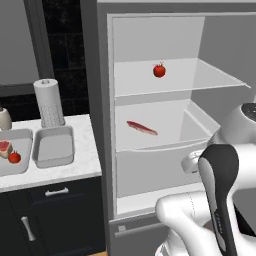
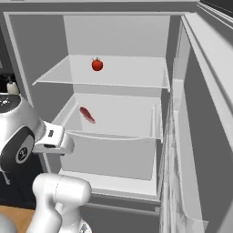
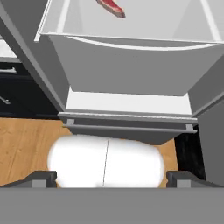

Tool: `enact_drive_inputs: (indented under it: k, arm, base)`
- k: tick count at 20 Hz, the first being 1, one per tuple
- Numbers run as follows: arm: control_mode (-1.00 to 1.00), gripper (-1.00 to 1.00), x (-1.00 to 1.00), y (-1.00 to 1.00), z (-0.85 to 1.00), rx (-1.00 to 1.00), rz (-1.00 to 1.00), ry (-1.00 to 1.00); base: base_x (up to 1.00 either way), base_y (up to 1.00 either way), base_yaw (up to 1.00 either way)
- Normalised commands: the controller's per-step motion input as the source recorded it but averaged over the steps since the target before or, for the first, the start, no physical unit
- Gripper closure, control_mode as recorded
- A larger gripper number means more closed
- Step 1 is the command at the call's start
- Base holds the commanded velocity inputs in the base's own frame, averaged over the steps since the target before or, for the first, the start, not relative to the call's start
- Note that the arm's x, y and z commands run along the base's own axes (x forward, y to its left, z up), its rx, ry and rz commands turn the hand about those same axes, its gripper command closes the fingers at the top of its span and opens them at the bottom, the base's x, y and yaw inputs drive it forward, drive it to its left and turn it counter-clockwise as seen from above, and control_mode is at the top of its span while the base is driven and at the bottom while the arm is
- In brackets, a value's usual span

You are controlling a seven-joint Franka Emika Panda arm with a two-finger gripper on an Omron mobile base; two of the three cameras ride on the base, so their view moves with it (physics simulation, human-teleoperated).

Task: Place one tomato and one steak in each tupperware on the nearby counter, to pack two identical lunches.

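fingers (image 3: 43, 177) spread wide, nothing held — steak (image 1: 142, 128) lies flat on fridge shelf (image 1: 165, 142); pinch could be missed, steak pushed farther.

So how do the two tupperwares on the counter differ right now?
The left tupperware already holds a steak piece and a tomato; the right tupperware holds nothing. The left one is cut off by the frame edge; the right one shows whole. Both are grey, rectangular and sit side by side on the white counter.
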Motion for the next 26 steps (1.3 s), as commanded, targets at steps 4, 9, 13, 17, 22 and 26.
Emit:
enact_drive_inputs:
  k: [4, 9, 13, 17, 22, 26]
  arm:
    - [-1.00, -1.00, 0.57, -0.02, -0.28, 0.00, 0.00, -0.09]
    - [-1.00, -1.00, 0.97, 0.00, -0.17, 0.04, 0.01, -0.03]
    - [-1.00, -1.00, 0.92, 0.01, -0.17, 0.04, 0.06, 0.00]
    - [-1.00, -1.00, 0.78, 0.02, -0.24, 0.00, 0.07, 0.00]
    - [-1.00, -1.00, 0.69, 0.00, -0.24, 0.00, 0.02, -0.05]
    - [-1.00, -1.00, 0.62, 0.00, -0.29, 0.00, 0.02, -0.06]
  base:
    - [0.00, 0.00, 0.00]
    - [0.00, 0.00, 0.00]
    - [0.00, 0.00, 0.00]
    - [0.00, 0.00, 0.00]
    - [0.00, 0.00, 0.00]
    - [0.00, 0.00, 0.00]
